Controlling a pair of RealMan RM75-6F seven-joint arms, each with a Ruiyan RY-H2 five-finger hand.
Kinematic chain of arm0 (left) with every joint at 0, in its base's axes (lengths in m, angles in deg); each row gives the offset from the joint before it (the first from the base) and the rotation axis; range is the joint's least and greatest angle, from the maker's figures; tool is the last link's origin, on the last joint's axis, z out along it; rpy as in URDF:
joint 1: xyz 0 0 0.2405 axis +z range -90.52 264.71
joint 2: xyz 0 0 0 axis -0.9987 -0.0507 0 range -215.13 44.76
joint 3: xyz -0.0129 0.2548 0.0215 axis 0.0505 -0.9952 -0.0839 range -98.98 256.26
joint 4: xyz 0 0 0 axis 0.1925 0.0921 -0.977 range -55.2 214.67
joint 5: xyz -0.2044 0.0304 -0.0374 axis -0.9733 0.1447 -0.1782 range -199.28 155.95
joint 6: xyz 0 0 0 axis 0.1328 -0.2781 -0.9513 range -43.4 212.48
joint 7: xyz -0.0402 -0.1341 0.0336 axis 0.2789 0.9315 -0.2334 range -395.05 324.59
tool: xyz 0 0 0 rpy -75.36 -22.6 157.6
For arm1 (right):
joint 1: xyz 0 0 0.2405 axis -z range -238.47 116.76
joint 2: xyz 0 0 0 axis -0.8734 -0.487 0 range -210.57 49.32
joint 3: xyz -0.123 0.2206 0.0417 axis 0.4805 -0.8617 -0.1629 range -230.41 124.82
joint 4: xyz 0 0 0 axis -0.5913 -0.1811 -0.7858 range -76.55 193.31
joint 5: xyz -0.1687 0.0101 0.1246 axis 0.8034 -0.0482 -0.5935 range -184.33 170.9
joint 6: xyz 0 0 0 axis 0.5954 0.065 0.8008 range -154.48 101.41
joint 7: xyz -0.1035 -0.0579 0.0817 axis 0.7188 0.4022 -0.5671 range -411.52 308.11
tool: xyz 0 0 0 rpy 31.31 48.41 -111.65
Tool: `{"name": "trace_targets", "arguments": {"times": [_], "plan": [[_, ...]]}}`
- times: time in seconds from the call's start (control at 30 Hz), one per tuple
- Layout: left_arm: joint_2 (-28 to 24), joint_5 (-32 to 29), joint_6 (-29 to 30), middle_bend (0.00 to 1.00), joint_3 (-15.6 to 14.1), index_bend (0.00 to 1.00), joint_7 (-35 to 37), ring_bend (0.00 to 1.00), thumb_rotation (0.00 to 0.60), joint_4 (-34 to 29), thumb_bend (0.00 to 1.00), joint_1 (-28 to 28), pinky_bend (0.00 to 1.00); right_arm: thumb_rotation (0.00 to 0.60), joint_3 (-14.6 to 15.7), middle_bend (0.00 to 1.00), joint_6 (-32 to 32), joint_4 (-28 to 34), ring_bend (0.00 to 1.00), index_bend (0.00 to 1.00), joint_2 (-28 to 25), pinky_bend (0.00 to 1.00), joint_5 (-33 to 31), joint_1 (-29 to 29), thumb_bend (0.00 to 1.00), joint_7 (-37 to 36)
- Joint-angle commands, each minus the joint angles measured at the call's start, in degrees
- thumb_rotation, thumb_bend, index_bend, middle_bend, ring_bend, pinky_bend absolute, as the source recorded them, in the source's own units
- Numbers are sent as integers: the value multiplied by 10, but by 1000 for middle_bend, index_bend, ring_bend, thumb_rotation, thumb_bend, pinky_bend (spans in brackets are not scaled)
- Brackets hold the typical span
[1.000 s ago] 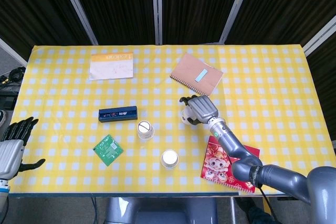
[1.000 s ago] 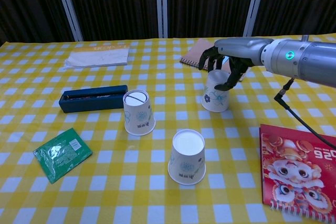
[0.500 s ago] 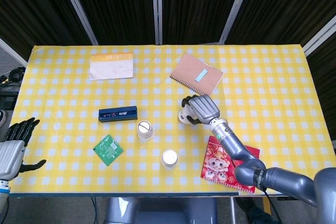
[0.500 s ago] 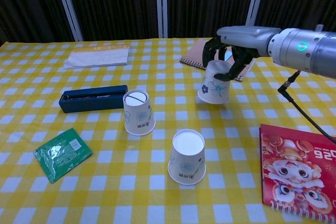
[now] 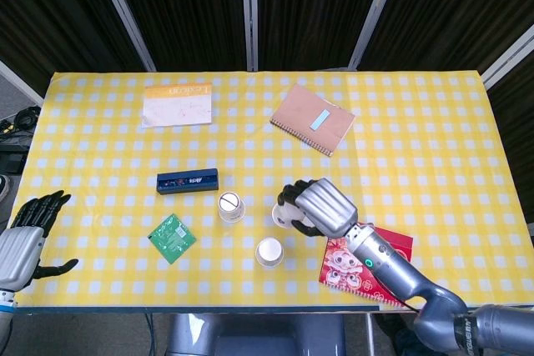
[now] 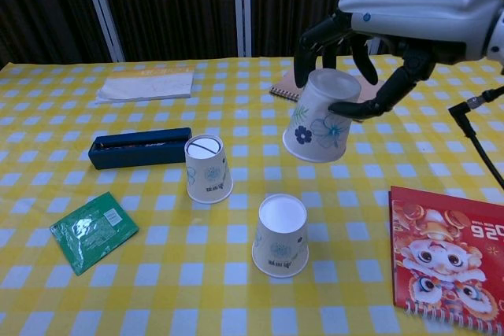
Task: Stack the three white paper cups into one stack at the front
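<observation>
Left hand (image 5: 23,243): hangs off the tabletop's (image 5: 434,139) left edge near the front corner, dark fingers spread, holding nothing. Green packet (image 6: 94,230): flat near the front left, askew to the yellow check. White booklet (image 5: 176,104): flat toward the back left. Dark blue box (image 6: 141,147): long and narrow, lying behind and left of the middle cup. Middle paper cup (image 6: 208,168): white with a small floral print, upside down on the cloth, left of centre, just beside the blue box's right end. Front paper cup (image 6: 281,235): same kind, upside down, nearest the front edge of the three, apart from the middle cup. Lifted paper cup (image 6: 321,117): upside down and tilted, clear of the cloth, above and behind the front cup in the chest view; just behind and right of it in the head view. Right hand (image 6: 358,64): grips the lifted cup's upper end from above, dark fingers (image 6: 315,37) curled round its far side and thumb against the near side. Brown spiral notebook (image 5: 312,118): flat toward the back, right of centre. Red illustrated booklet (image 6: 449,250): spiral-bound, flat at the front right, partly under the right arm in the head view
</observation>
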Motion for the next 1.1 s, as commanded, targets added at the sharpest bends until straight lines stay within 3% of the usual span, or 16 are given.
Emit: {"name": "trace_targets", "arguments": {"times": [0.03, 0.47, 1.1], "plan": [[-3, 13, 5, 0, -6, 0, 4, 0, 600, -3, 0, 3, 0, 600, 50, 472, 21, 51, 424, 420, -37, 602, 99, 20, 431, -9], [-4, 10, 1, 0, -6, 0, 13, 0, 600, 3, 0, 1, 0, 600, 54, 476, -14, 2, 424, 420, 5, 602, 140, -12, 454, -7], [-2, 3, -16, 0, -6, 0, 15, 0, 600, 9, 0, -10, 0, 600, 48, 478, -25, -36, 425, 424, 52, 603, 122, -28, 465, -9]]}}
